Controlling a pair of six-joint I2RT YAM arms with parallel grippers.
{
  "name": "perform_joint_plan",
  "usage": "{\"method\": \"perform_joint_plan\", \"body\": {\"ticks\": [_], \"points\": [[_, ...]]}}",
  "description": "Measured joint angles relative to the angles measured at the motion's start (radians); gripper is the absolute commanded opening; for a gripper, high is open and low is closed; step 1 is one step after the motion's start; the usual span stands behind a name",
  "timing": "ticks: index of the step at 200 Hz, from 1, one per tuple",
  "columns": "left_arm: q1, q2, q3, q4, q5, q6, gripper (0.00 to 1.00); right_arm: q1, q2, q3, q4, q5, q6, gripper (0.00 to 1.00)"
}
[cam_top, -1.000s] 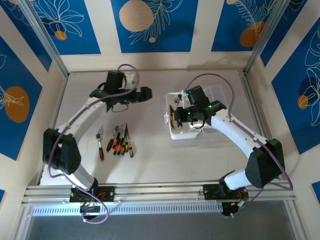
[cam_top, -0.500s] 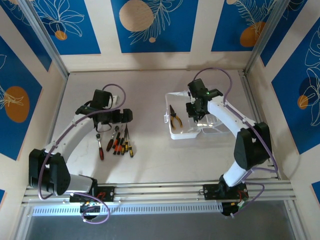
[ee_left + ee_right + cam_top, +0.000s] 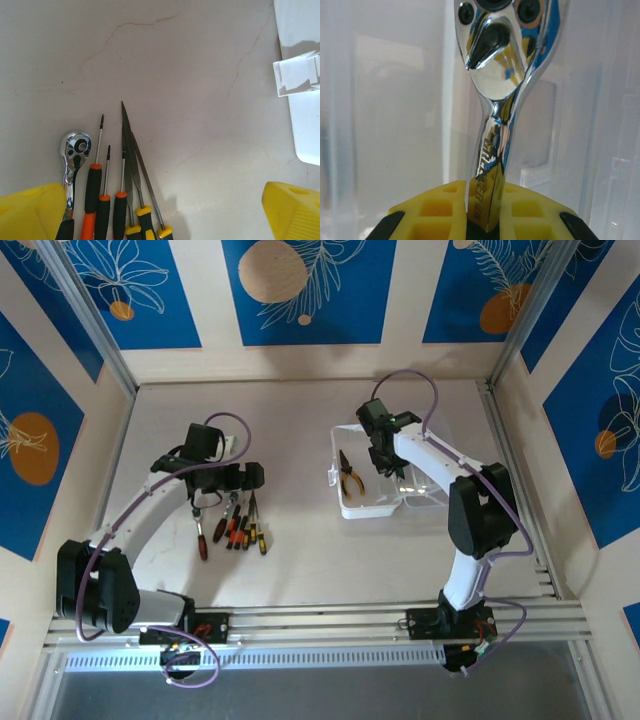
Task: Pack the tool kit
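The tool kit's translucent white case [image 3: 372, 508] lies open right of centre, with yellow-handled pliers [image 3: 350, 476] inside. Over its right part my right gripper [image 3: 384, 454] is shut on a chrome ratchet [image 3: 495, 55]; the shaft is pinched between the yellow fingers [image 3: 435, 212] and the head points away, against the case wall [image 3: 395, 110]. The loose tools lie in a row on the table: a second ratchet [image 3: 75, 149], orange-and-black screwdrivers [image 3: 93, 182] and thin yellow-handled files [image 3: 134, 165]. My left gripper [image 3: 228, 484] hangs open just above them, one fingertip [image 3: 30, 212] on each side.
A corner of the case and its clear latch [image 3: 298, 74] lie to the right of the tool row. Bare table [image 3: 300, 560] runs between the tools and the case. Aluminium posts and walls close the table at the back and sides.
My left arm has swung from the back of the table down over the tool row. My right gripper has moved toward the case's lid, uncovering the pliers.
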Motion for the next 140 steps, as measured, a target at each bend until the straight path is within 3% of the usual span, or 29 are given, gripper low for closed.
{"method": "perform_joint_plan", "body": {"ticks": [37, 111, 127, 140], "points": [[0.0, 0.0, 0.0, 0.0, 0.0, 0.0, 1.0, 0.002, 0.009, 0.0, -0.008, 0.024, 0.018, 0.24], [0.0, 0.0, 0.0, 0.0, 0.0, 0.0, 1.0, 0.017, -0.007, 0.038, -0.029, 0.062, 0.032, 0.45], [0.0, 0.0, 0.0, 0.0, 0.0, 0.0, 1.0, 0.025, -0.023, 0.047, -0.032, 0.06, 0.037, 0.55], [0.0, 0.0, 0.0, 0.0, -0.001, 0.0, 1.0, 0.036, -0.042, 0.051, -0.032, 0.044, 0.035, 0.71]]}}
